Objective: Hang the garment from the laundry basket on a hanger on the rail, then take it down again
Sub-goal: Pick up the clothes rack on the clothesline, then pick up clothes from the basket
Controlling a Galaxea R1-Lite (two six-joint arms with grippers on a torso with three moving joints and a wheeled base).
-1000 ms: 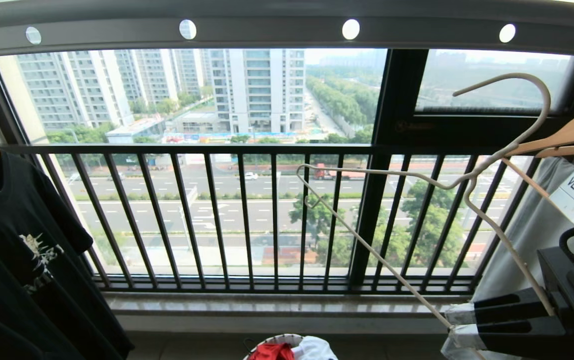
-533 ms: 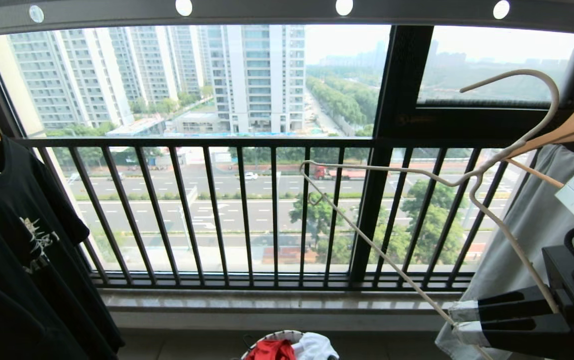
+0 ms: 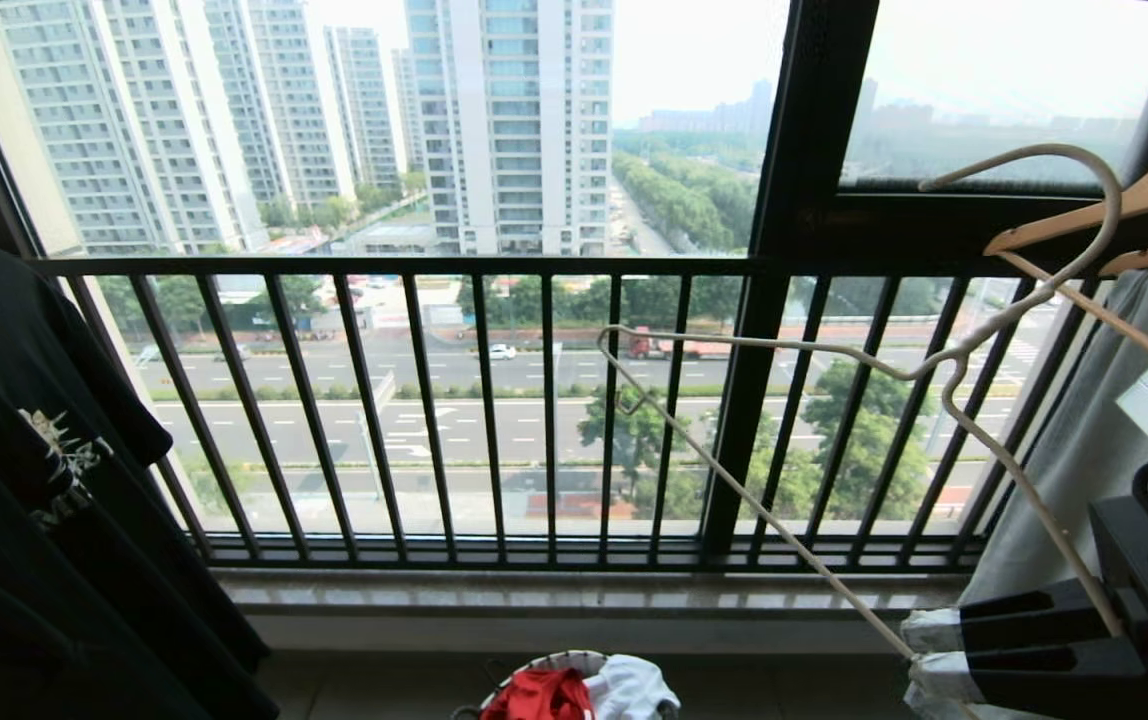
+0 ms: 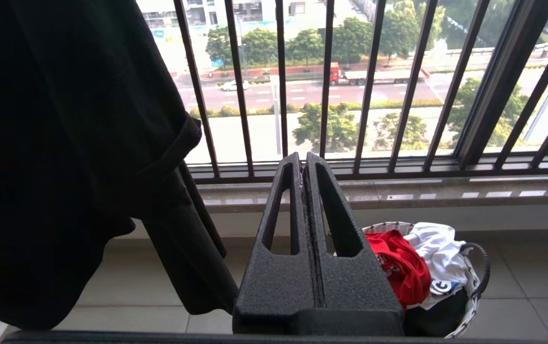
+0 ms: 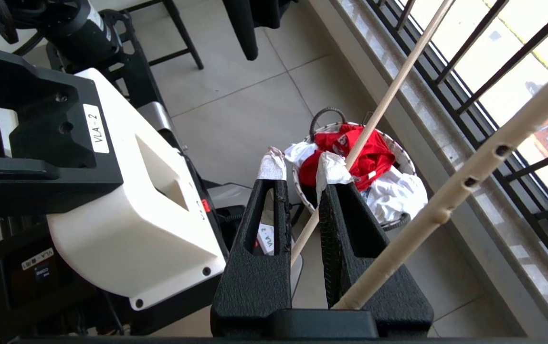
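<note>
Tall towers and a road are seen beyond the black window railing (image 3: 494, 266); no rail is in view. The hanger (image 3: 839, 350) is pinched between the taped fingers of the right gripper (image 3: 919, 655), low at the right. The left gripper (image 4: 303, 165) is pressed together, empty. The garment (image 4: 398, 267) is bunched in the laundry basket (image 4: 472, 306) on the floor, beside white cloth. Risk is judged: the thin wire could twist or slip in the narrow pinch, or its free end could be caught on the railing bars.
</note>
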